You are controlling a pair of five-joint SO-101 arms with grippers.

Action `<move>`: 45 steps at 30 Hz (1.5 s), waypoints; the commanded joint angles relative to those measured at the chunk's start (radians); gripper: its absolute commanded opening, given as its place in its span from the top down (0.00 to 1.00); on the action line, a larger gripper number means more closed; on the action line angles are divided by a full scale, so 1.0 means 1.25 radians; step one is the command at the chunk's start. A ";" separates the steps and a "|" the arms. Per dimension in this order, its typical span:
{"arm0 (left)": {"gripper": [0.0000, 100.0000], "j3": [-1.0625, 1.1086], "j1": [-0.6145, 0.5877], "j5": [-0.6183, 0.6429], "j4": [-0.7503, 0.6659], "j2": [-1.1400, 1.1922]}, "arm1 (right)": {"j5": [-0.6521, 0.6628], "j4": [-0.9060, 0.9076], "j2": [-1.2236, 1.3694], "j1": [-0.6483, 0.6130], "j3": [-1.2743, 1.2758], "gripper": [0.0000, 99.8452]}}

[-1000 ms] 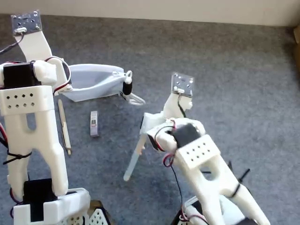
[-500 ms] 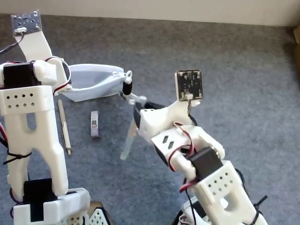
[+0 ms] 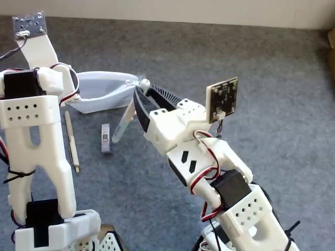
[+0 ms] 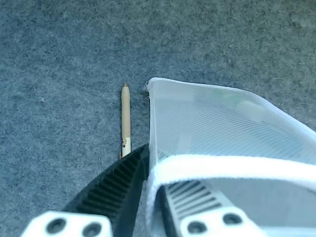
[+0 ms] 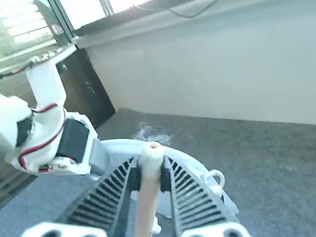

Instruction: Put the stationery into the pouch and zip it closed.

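Observation:
The white mesh pouch (image 3: 104, 90) lies at the back left, and my left gripper (image 4: 148, 157) is shut on the rim of the pouch (image 4: 222, 123), holding its mouth up. My right gripper (image 3: 138, 96) is shut on a white pen (image 3: 124, 118), which hangs slanted just off the pouch's right end by the zipper pull (image 3: 143, 82). In the right wrist view the white pen (image 5: 149, 170) stands between the closed jaws of the right gripper (image 5: 150, 165), with the pouch (image 5: 190, 160) behind. A tan pen (image 3: 71, 141) and a small grey stick (image 3: 105, 138) lie on the carpet.
Grey carpet (image 3: 261, 78) covers the table, with open room to the right and back. The left arm's white body (image 3: 36, 130) stands over the left side, close to the tan pen (image 4: 126, 118). A pale wall (image 3: 209, 10) runs along the far edge.
My right arm has swung left and back, carrying the white pen from the table's middle up to the pouch's right end. The left arm and pouch have stayed still.

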 commanded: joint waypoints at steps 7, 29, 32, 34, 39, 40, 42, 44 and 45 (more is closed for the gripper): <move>0.99 0.002 0.001 0.009 -0.010 -0.006 | 0.010 -0.199 -0.025 -0.008 -0.028 0.99; 0.99 0.003 -0.001 0.009 -0.010 -0.002 | 0.122 -0.512 0.082 -0.003 -0.019 0.99; 0.99 0.003 -0.002 0.009 -0.010 -0.002 | 0.123 -0.511 0.088 -0.003 0.004 0.99; 0.99 0.003 -0.002 0.009 -0.010 -0.002 | 0.123 -0.511 0.088 -0.003 0.023 0.99; 0.99 0.003 0.001 0.009 -0.010 -0.002 | 0.151 -0.510 0.089 -0.004 0.084 0.99; 0.99 0.003 0.001 0.009 -0.010 -0.002 | 0.173 -0.510 0.089 -0.008 0.095 0.99; 0.99 0.003 0.001 0.009 -0.010 -0.002 | 0.199 -0.510 0.089 -0.008 0.112 0.99; 0.99 0.003 0.001 0.009 -0.010 -0.002 | 0.205 -0.510 0.089 -0.009 0.121 0.99; 0.99 0.003 0.001 0.009 -0.010 -0.002 | 0.203 -0.510 0.089 -0.009 0.121 0.99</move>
